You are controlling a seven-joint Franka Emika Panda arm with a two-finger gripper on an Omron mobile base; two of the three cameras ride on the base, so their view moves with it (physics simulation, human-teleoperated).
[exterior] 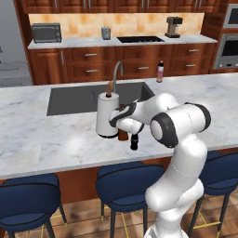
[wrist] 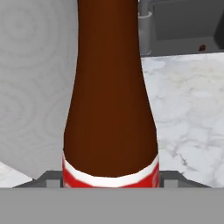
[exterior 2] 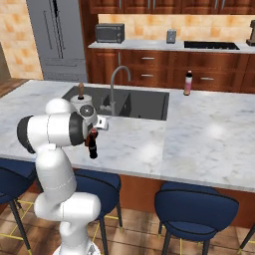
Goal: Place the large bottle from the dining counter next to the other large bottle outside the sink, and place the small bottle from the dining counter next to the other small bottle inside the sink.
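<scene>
The large bottle [wrist: 109,109], brown glass with a red label, stands on the dining counter [exterior: 46,139] close to the front edge and fills the middle of the hand view. My gripper [wrist: 109,181] is around its lower body, a grey fingertip [wrist: 53,180] pressed against each side of the label. From the base cameras, the gripper [exterior: 123,124] [exterior 2: 94,130] hides most of the large bottle [exterior: 123,135]. The small bottle [exterior: 134,142] [exterior 2: 92,151], all black, stands just beside it. The other large bottle [exterior: 161,72] [exterior 2: 188,83], pinkish with a dark cap, stands to the right of the sink [exterior: 74,100] [exterior 2: 144,102].
A white paper-towel roll [exterior: 107,114] [exterior 2: 82,107] on a brown post stands just left of the gripped bottle. The curved chrome faucet [exterior: 118,69] [exterior 2: 117,79] rises at the sink's near edge. Dark blue stools [exterior: 125,179] line the counter front.
</scene>
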